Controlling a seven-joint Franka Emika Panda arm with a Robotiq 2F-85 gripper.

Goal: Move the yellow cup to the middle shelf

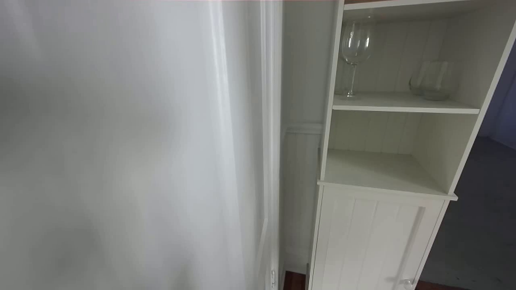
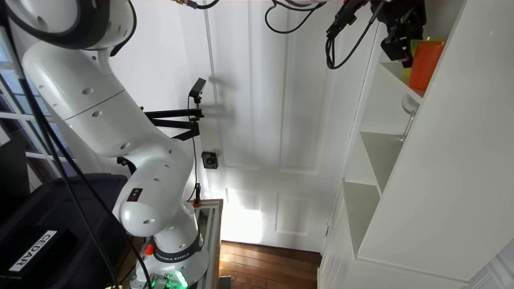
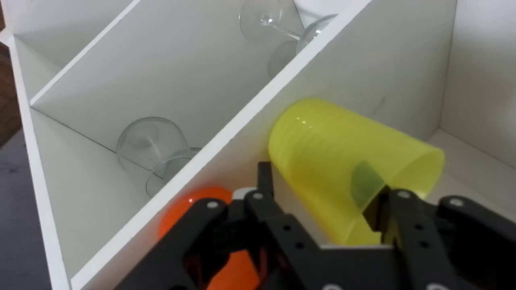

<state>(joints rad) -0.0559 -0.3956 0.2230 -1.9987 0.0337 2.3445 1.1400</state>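
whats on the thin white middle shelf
Clear stemmed wine glass, clear squat glass at least. The upper white board hides part of the shelf in the wrist view.

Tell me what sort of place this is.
Likely a room in a home, though I can't say which: there's a panelled door, a wooden floor and a white cabinet with a wine glass inside.

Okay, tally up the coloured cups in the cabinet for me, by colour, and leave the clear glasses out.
Yellow cup: 1
Orange cup: 1
Total coloured cups in view: 2
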